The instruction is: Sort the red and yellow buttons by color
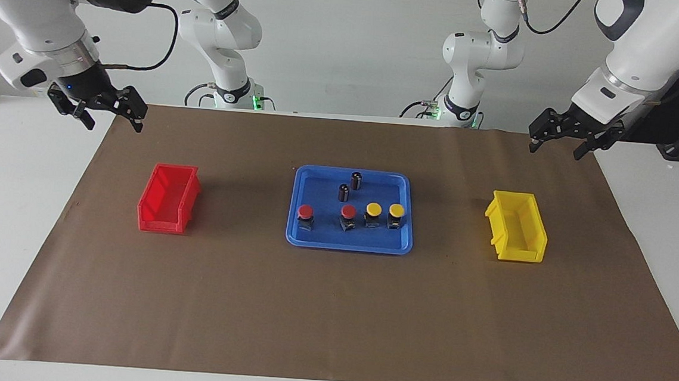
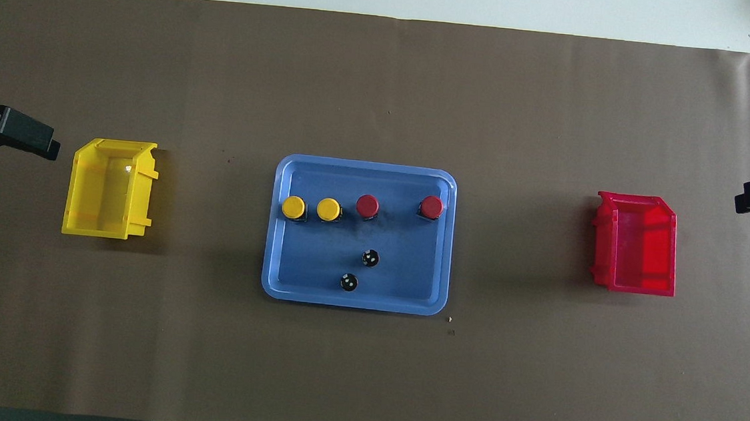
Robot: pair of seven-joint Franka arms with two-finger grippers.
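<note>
Four buttons stand in a row in a blue tray (image 1: 347, 246) at the table's middle. The two red buttons (image 1: 305, 214) (image 1: 348, 213) are toward the right arm's end. The two yellow buttons (image 1: 373, 211) (image 1: 396, 212) are toward the left arm's end. In the overhead view the red ones (image 2: 367, 206) (image 2: 431, 207) and yellow ones (image 2: 293, 207) (image 2: 328, 209) show the same order. My right gripper (image 1: 113, 122) is open and empty, up over the mat's edge at its own end. My left gripper (image 1: 555, 150) is open and empty over the mat's edge at its own end.
Two small dark cylinders (image 1: 356, 181) (image 1: 343, 192) stand in the tray, nearer to the robots than the buttons. A red bin (image 1: 161, 223) sits toward the right arm's end. A yellow bin (image 1: 520, 251) sits toward the left arm's end. A brown mat (image 1: 331, 309) covers the table.
</note>
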